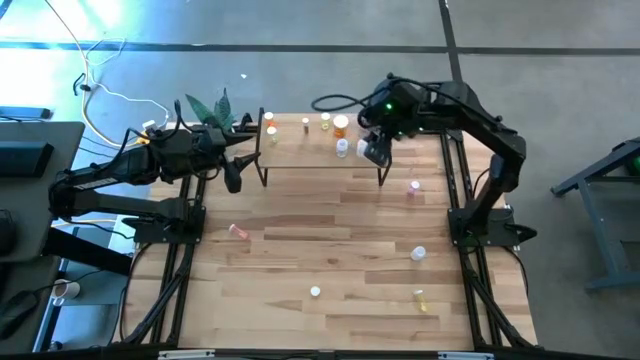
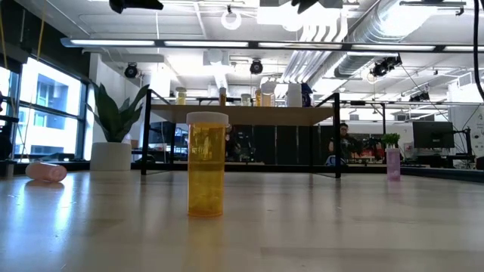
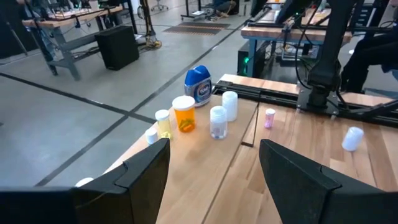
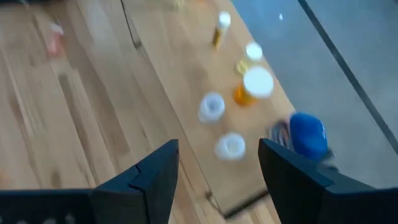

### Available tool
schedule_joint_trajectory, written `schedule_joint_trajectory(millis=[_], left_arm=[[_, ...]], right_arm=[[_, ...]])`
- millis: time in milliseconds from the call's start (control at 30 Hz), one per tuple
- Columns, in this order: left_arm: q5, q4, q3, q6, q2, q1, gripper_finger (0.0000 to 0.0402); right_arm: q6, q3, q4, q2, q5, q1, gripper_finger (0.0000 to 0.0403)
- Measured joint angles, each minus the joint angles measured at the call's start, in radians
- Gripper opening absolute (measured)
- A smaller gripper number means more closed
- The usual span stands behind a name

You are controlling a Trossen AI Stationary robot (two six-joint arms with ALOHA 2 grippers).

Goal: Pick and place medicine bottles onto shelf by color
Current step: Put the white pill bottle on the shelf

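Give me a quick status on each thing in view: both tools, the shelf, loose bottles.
Left tool: open, empty, at the shelf's left end.
Right tool: open, empty, above the shelf's right end.
Shelf: standing, several bottles on it.
Blue bottle: upright on the shelf.
Pink bottle: lying on the table.
Yellow bottle: upright on the table.

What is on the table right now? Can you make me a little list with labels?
shelf: light wood board on dark legs, at the far side of the table
on shelf: blue bottle, orange bottle, several white vials
on tabletop: pink bottle lying down, yellow bottle upright
left tool: open, empty
right tool: open, empty, above the shelf
plant: beside the shelf
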Motion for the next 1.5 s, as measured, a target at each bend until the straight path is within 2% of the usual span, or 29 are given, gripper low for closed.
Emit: schedule_joint_trajectory(millis=[167,367,633,867,1133,1300,1500], left_arm=[[-0.001,0.000,0.000,0.000,0.002,0.000,0.0236],[-0.009,0.001,0.000,0.000,0.002,0.000,0.0236],[-0.011,0.001,0.000,0.000,0.002,0.000,0.0236],[-0.011,0.002,0.000,0.000,0.015,0.000,0.0236],[-0.010,0.000,0.000,-0.015,0.046,0.000,0.0236],[-0.008,0.000,0.000,-0.015,0.049,0.000,0.0236],[-0.008,-0.001,0.000,-0.015,0.049,0.000,0.0236]], right_arm=[[-0.007,-0.084,-0.049,-0.072,0.036,0.021,0.0207],[0.089,-0.374,0.040,-0.284,0.043,0.022,0.0197],[0.344,-0.716,0.107,-0.533,0.025,0.073,0.0197],[0.618,-0.949,0.118,-0.689,0.016,0.186,0.0197],[0.942,-1.107,0.128,-0.747,0.012,0.343,0.0197],[1.131,-1.171,0.131,-0.743,-0.039,0.410,0.0197],[1.276,-1.249,0.177,-0.743,-0.093,0.482,0.0197]])
